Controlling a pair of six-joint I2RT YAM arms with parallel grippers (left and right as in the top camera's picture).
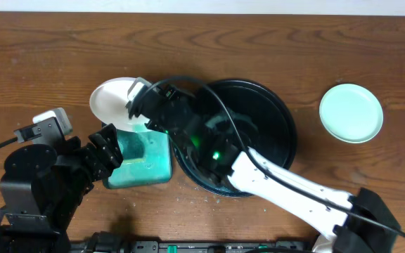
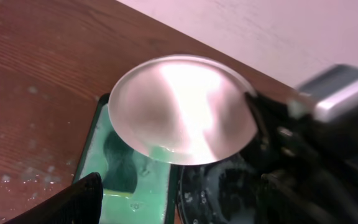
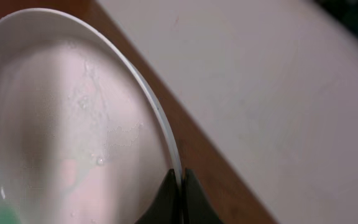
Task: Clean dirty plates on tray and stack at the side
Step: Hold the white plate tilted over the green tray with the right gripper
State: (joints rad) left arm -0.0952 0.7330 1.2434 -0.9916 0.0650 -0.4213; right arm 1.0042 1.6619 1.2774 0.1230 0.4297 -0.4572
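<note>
Plate (image 1: pixel 111 100), wet, held over the far end of the teal sponge tray (image 1: pixel 157 165), just left of the black tray (image 1: pixel 281 119). We note the right gripper (image 1: pixel 138 98) pinching its rim. Left gripper (image 1: pixel 111 156) at the sponge tray; it is open and empty. Second plate (image 1: pixel 351 112) lies well apart, right.

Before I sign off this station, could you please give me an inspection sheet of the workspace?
Surface: brown wooden table, water drops on it.
Job's things: wet round white plate held partly over rectangular teal sponge tray; round pale-mint plate apart on the table; large round black tray, partly hidden.
Clutter: nothing seen.
Grippers: right gripper shut on the white plate's rim; left gripper at the sponge tray, open and empty.
Cables: black cables loop over the black tray.
Surroundings: pale surface beyond the table edge.
</note>
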